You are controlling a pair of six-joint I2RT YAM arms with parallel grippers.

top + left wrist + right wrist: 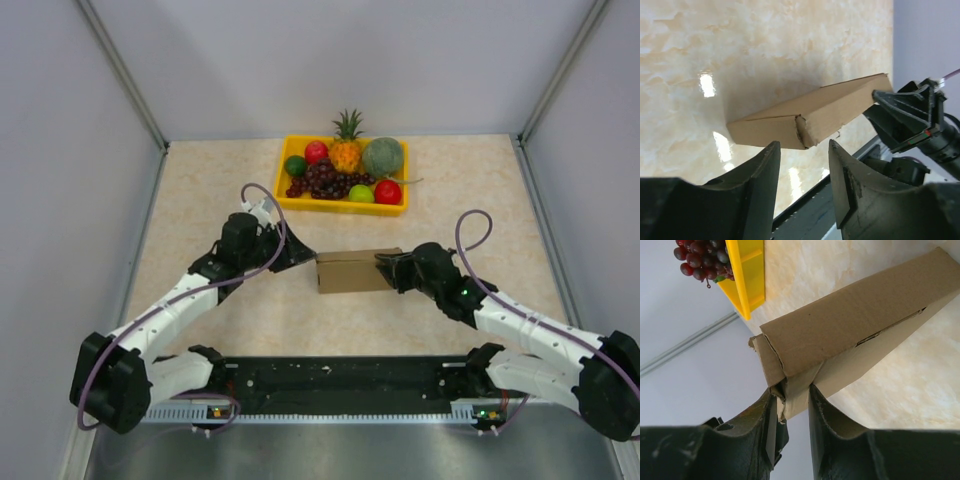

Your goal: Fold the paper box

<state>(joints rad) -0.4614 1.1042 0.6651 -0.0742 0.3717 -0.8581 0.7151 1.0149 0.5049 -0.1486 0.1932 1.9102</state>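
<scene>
One pale, marbled table (200,200) spreads under everything I can see. At its far edge sits a yellow tray (330,207) heaped with fruit. Nearer me, about mid-table and well apart from the tray, lies the paper box (355,270). It is a long, low carton of plain brown cardboard, lying with its length running left to right. My left gripper (802,145) is at the box's left end with its jaws apart. The near corner of the box sits just beyond my fingertips there, and it does not appear to touch either one. My right gripper (792,391) is at the right end, its jaws closed on that end of the box.
</scene>
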